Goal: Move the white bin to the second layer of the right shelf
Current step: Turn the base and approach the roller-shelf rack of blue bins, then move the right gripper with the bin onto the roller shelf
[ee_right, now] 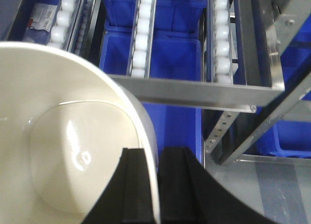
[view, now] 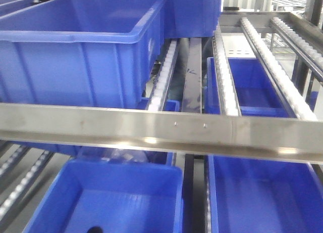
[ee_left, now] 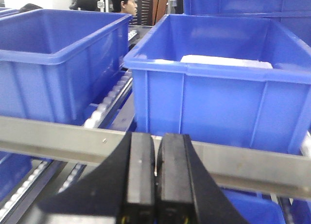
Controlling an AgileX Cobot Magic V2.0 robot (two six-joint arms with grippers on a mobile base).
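Note:
In the right wrist view the white bin (ee_right: 63,136) fills the lower left, its smooth cream inside facing the camera. My right gripper (ee_right: 155,153) is shut on the bin's rim, with one black finger inside and one outside. Beyond the bin lies the right shelf second layer (ee_right: 194,92), a steel front rail with lanes of white rollers (ee_right: 144,34) running away from it. The bin hangs in front of and above that rail. The same roller lanes (view: 275,66) show in the front view, where neither the bin nor any gripper appears. My left gripper (ee_left: 156,139) is shut on nothing, close to a steel rail (ee_left: 58,139).
Large blue crates (view: 81,56) stand on the left part of the rack. More blue crates (view: 262,197) sit on the level below. A blue crate (ee_left: 223,93) with something white inside faces the left gripper. A steel upright (ee_right: 252,131) stands right of the bin. People (ee_left: 124,1) stand behind the rack.

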